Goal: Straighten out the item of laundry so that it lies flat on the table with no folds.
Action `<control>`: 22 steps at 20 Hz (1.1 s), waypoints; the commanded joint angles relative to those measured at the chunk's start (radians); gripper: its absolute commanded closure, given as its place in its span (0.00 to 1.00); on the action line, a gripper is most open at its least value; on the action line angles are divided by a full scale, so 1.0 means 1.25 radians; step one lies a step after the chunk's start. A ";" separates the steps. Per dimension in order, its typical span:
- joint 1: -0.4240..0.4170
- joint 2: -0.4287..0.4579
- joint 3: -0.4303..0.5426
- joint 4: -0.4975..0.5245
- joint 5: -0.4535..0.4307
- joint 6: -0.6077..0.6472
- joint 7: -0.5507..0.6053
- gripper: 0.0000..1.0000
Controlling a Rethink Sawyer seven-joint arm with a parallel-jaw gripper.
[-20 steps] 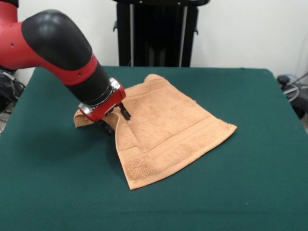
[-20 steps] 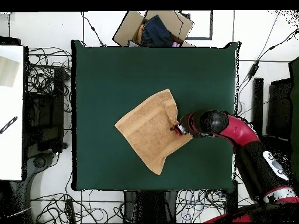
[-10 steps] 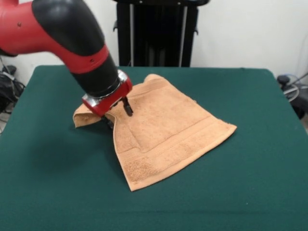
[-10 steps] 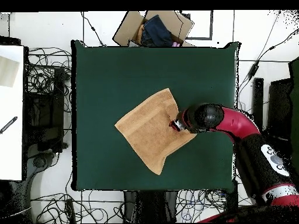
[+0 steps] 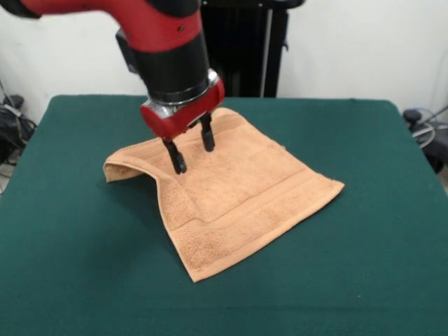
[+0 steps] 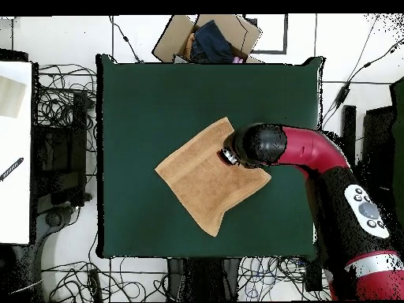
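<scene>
1. The peach-orange hand towel (image 5: 231,192) lies near the middle of the dark green desk (image 5: 364,266), turned diamond-wise, with one corner pointing at the desk's near edge in the front view.
2. The gripper (image 5: 191,154) hangs above the towel's left part in the front view, its two black fingers (image 5: 176,158) spread apart and holding nothing. A second ago it was low against the towel's left edge; it has since risen and shifted toward the towel's middle.
3. The towel's left corner (image 5: 119,166) has come out from under the arm. It is spread onto the desk but slightly raised, with a soft ridge running from it toward the towel's centre.
4. In the overhead view the arm's black wrist (image 6: 260,145) covers the towel's right upper edge. A towel corner (image 6: 260,180) reaches farther right than before.
5. A woven band stripe (image 5: 259,210) runs parallel to the near right edge; that part lies flat.
6. A cardboard box (image 6: 207,37) of dark cloth sits beyond the desk's top edge in the overhead view.
</scene>
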 commanded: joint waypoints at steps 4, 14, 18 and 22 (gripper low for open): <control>0.057 0.013 -0.060 -0.160 0.059 0.094 0.183 0.00; 0.126 0.031 -0.097 -0.069 0.104 0.031 0.284 0.00; 0.172 -0.050 -0.116 0.072 0.147 -0.034 0.349 0.00; 0.254 -0.119 -0.153 0.146 0.177 -0.054 0.418 0.00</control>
